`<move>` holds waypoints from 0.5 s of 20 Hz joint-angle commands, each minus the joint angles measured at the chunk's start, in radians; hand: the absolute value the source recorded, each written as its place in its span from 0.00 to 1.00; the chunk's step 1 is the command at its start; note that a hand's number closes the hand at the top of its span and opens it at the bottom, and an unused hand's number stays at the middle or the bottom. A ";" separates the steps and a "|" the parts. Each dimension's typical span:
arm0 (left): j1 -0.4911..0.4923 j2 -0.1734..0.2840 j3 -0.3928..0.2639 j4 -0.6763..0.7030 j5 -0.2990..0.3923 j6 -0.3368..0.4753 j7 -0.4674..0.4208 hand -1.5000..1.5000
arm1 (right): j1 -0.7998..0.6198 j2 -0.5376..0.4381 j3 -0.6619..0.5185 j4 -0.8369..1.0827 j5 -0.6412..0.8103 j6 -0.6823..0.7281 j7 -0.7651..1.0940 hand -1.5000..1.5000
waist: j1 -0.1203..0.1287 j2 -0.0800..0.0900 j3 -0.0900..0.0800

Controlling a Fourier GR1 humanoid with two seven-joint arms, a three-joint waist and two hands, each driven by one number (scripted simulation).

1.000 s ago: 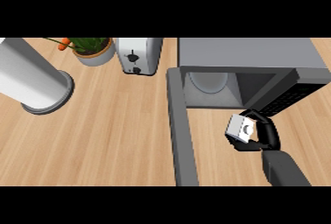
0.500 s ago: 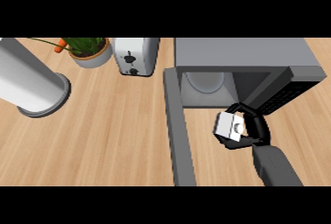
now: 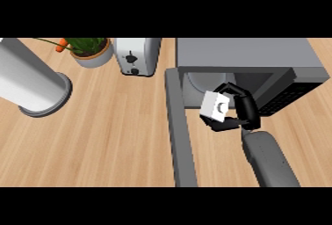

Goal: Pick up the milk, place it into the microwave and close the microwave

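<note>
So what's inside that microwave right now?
The microwave stands open. A pale round plate shows in its cavity. The milk, held by the right hand, hangs at the opening. The housing hides the deeper interior.

Microwave (image 3: 250, 52) mouth unblocked (open door (image 3: 179, 132) walls its left side).

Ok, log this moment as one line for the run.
right hand: shut on milk carton | carton: at microwave opening, not released | door: open | left hand: out of view
</note>
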 commanded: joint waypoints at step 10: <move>-0.048 -0.017 0.009 0.074 -0.027 -0.061 -0.024 0.00 | -0.389 -0.034 -0.038 0.360 0.170 -0.213 0.113 1.00 | 0.022 0.010 0.000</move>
